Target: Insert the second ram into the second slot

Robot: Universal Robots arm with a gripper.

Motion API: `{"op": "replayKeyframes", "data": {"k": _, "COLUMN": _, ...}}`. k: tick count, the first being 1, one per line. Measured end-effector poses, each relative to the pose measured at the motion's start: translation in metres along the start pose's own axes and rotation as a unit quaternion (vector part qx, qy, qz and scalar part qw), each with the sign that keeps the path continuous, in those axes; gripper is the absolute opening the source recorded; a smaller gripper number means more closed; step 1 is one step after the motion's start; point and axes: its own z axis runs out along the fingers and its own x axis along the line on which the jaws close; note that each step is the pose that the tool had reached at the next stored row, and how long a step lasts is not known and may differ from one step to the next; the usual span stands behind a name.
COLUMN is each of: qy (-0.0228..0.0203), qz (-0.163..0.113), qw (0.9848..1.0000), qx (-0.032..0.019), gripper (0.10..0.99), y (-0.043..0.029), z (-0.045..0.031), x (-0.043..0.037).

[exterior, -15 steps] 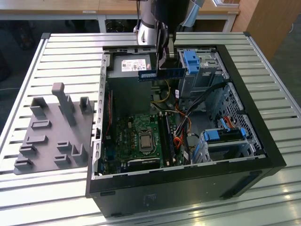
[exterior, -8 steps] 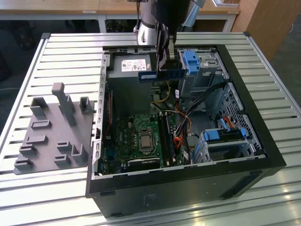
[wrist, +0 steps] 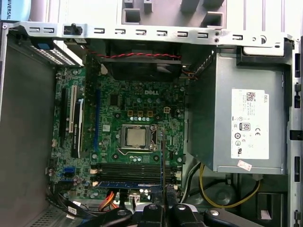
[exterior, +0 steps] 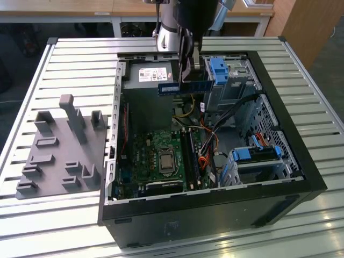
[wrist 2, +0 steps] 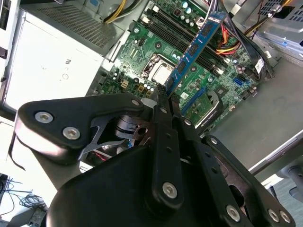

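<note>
My gripper [exterior: 189,75] is shut on the second ram [exterior: 177,87], a thin blue stick, and holds it level in the air over the far part of the open computer case [exterior: 215,215]. In the second wrist view the ram [wrist 2: 196,45] sticks out from between the fingertips [wrist 2: 161,101] toward the motherboard. It appears edge-on [wrist: 162,161] in the first wrist view, crossing over the row of dark memory slots [wrist: 125,169]. It stands well above them, and they lie beside the processor socket [wrist: 135,137]. Another blue stick [wrist: 125,184] lies seated in one slot of that row.
A grey power supply [wrist: 246,123] fills the case's far corner next to the motherboard [exterior: 161,161]. Drive cages with blue latches [exterior: 220,70] and bundled cables [exterior: 215,129] stand at the exterior view's right. A grey parts fixture [exterior: 59,150] sits on the slatted table, left of the case.
</note>
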Motion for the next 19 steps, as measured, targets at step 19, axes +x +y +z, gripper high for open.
{"op": "replayKeyframes", "data": {"k": 19, "qy": 0.0012, "qz": 0.037, "qw": 0.9993, "qx": 0.0005, "gripper": 0.137, "y": 0.0001, "z": 0.0, "x": 0.0039}}
